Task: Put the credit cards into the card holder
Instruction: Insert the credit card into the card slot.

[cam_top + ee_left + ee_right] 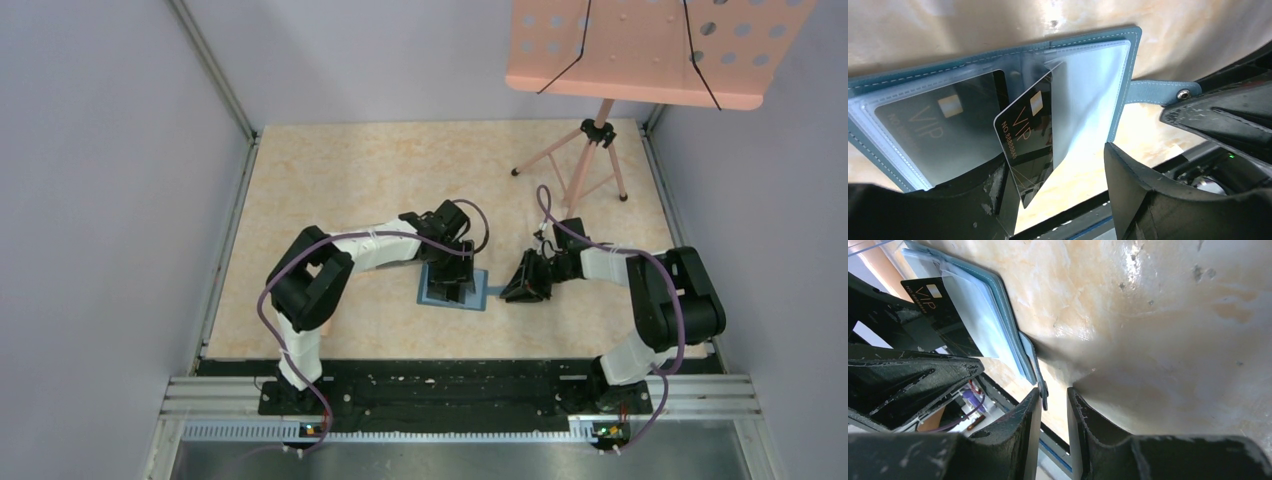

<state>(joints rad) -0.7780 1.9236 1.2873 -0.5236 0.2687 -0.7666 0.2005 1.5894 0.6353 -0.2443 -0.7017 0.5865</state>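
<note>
Left claw (1057, 162) part open, empty; stiff, slick card (1028, 140) half-sleeved in floppy wallet (923, 70). Right claw (1053, 392) nearly closed round strap (1033, 359), grip unclear. I'd pinch card's bare end.

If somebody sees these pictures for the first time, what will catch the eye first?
First, the open teal-blue folding wallet at the centre of the top view. One black VIP card lies flat inside one clear sleeve; a second black card stands tilted, partly inside the other. Behind, a pink perforated music stand rises at far right.
</note>
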